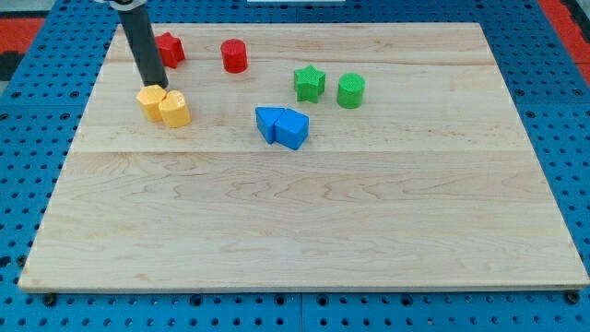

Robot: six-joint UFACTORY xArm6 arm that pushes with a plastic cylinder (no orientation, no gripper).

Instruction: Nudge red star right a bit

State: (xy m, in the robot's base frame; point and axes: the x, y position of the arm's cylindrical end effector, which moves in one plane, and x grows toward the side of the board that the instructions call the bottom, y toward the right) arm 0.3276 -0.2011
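The arm carries no claw, only a rod; its tip (155,85) sits beside the yellow blocks (164,106). The red star (170,48), near the board's top left, looks light, rigid, slippery: push its left flank

Pale wooden board (304,231) filled most of the view, made of planks with seams running left to right. It sat on a blue perforated surface (28,138) with a regular hole grid. Red patches showed at the top corners (23,23). Lighting was even, with soft shadows.
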